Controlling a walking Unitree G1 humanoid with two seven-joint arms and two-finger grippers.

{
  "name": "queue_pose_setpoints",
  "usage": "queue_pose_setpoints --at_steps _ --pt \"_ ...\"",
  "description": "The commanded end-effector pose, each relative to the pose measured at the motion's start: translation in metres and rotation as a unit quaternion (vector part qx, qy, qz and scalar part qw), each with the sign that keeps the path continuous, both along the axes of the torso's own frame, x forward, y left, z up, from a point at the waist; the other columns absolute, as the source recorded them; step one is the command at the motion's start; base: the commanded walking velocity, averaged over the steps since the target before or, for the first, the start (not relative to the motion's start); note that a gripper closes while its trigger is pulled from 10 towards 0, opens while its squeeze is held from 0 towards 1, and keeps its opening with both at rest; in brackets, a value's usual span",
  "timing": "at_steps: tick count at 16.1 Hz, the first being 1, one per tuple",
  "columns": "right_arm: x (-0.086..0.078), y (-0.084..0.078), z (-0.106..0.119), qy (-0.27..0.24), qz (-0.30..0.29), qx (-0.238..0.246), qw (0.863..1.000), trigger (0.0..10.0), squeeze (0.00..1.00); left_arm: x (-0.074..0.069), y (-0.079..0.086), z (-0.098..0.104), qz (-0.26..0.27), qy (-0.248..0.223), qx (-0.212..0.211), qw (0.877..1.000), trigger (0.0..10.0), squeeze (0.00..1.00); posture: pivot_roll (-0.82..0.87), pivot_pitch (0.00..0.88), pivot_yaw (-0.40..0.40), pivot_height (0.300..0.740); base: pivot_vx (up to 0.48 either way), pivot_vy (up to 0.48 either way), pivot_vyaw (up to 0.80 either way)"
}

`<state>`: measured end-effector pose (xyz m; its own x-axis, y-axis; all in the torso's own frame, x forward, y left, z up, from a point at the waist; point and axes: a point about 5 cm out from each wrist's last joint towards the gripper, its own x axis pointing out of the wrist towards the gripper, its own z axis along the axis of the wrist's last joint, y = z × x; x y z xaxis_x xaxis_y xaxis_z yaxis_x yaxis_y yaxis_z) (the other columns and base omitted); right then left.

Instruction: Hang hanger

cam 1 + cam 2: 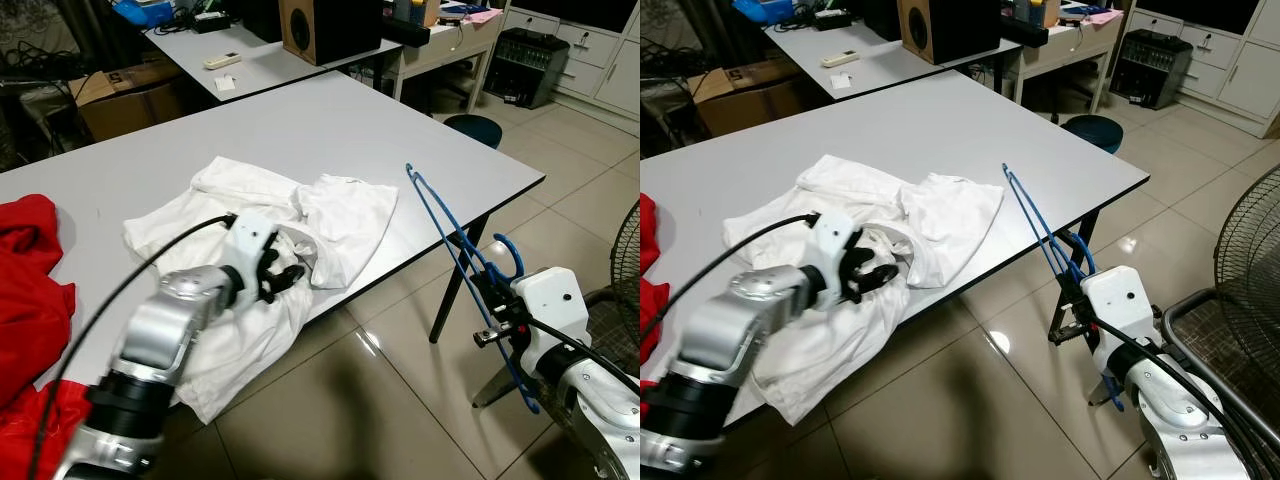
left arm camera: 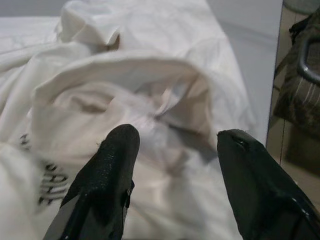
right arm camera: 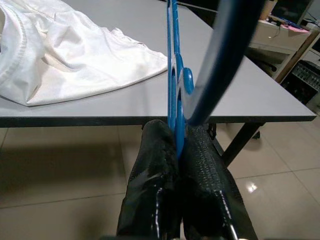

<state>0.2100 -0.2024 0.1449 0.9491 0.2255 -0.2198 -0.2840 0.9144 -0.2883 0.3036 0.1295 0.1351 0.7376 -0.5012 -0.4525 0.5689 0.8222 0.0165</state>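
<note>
Right gripper (image 3: 176, 150), low beside the table's near-right corner, is clenched on a thin blue plastic hanger (image 1: 455, 243); hanger slants up off the floor side, its far tip over the table edge, just beside the shirt. Left gripper (image 2: 175, 150) hovers at the crumpled white T-shirt (image 1: 300, 225), fingers (image 2: 107, 170) spread apart at the collar opening, grasping nothing. Shirt lies on a grey rectangular table (image 1: 330, 125), lower part hanging over the near edge. Red cloth (image 1: 30, 280) at the table's left end. Dark speaker box (image 1: 320, 28) on a further table.
</note>
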Motion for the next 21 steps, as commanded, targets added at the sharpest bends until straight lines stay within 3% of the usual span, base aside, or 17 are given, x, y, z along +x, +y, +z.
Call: queue_pose_setpoints --at_steps 1,7,8,11,12,13,14,15,16,17,19,21 --pt "-0.001 0.003 0.003 -0.009 0.009 -0.003 1.0 10.0 0.0 0.0 0.002 0.0 0.023 -0.006 0.017 1.0 10.0 0.0 -0.17 0.0 0.076 0.74 0.0 0.0 0.0" --pt "0.001 0.004 0.004 -0.012 0.01 -0.003 1.0 10.0 0.0 0.011 0.003 -0.016 0.103 -0.006 0.047 0.994 10.0 0.0 -0.17 0.0 0.074 0.74 0.0 0.0 0.0" --pt "0.002 0.004 0.004 -0.012 0.01 -0.003 1.0 10.0 0.0 0.014 -0.003 -0.016 0.104 -0.002 0.018 0.994 9.5 0.0 -0.17 0.0 0.075 0.74 0.0 0.0 0.0" --pt "0.003 0.003 0.005 -0.014 0.008 -0.004 1.0 10.0 0.0 0.019 -0.013 -0.02 0.107 0.011 -0.02 0.994 10.0 0.0 -0.18 0.0 0.078 0.74 0.0 0.0 0.0" --pt "0.002 0.003 0.005 -0.014 0.007 -0.004 1.0 10.0 0.0 0.021 -0.013 -0.023 0.119 0.013 -0.014 0.993 8.6 0.0 -0.18 0.0 0.078 0.74 0.0 0.0 0.0" --pt "0.002 0.003 0.005 -0.014 0.007 -0.004 1.0 10.0 0.0 0.023 -0.012 -0.025 0.126 0.013 -0.009 0.992 8.6 0.0 -0.18 0.0 0.078 0.74 0.0 0.0 0.0" --pt "0.003 0.002 0.005 -0.014 0.006 -0.004 1.0 10.0 0.0 0.025 -0.011 -0.028 0.137 0.012 0.002 0.99 5.3 0.0 -0.18 0.0 0.078 0.74 0.0 0.0 0.0" --pt "0.003 0.002 0.005 -0.014 0.005 -0.004 1.0 10.0 0.0 0.025 -0.011 -0.029 0.14 0.013 0.003 0.99 4.3 0.0 -0.18 0.0 0.078 0.74 0.0 0.0 0.0" --pt "0.003 0.002 0.006 -0.015 0.005 -0.004 1.0 10.0 0.0 0.027 -0.009 -0.031 0.148 0.011 0.014 0.989 1.2 0.0 -0.18 0.0 0.078 0.74 0.0 0.0 0.0" --pt "0.003 0.002 0.006 -0.015 0.005 -0.005 1.0 10.0 0.0 0.029 -0.007 -0.032 0.154 0.008 0.025 0.988 0.0 0.0 -0.18 0.0 0.078 0.74 0.0 0.0 0.0" --pt "0.003 0.002 0.006 -0.016 0.004 -0.005 1.0 10.0 0.0 0.033 -0.002 -0.033 0.171 -0.006 0.044 0.984 0.0 0.0 -0.18 0.0 0.079 0.74 0.0 0.0 0.0" --pt "0.003 0.0 0.007 -0.017 0.003 -0.006 1.0 10.0 0.0 0.034 -0.004 -0.033 0.167 -0.008 0.037 0.985 0.0 0.0 -0.19 0.0 0.079 0.74 0.0 0.0 0.0"
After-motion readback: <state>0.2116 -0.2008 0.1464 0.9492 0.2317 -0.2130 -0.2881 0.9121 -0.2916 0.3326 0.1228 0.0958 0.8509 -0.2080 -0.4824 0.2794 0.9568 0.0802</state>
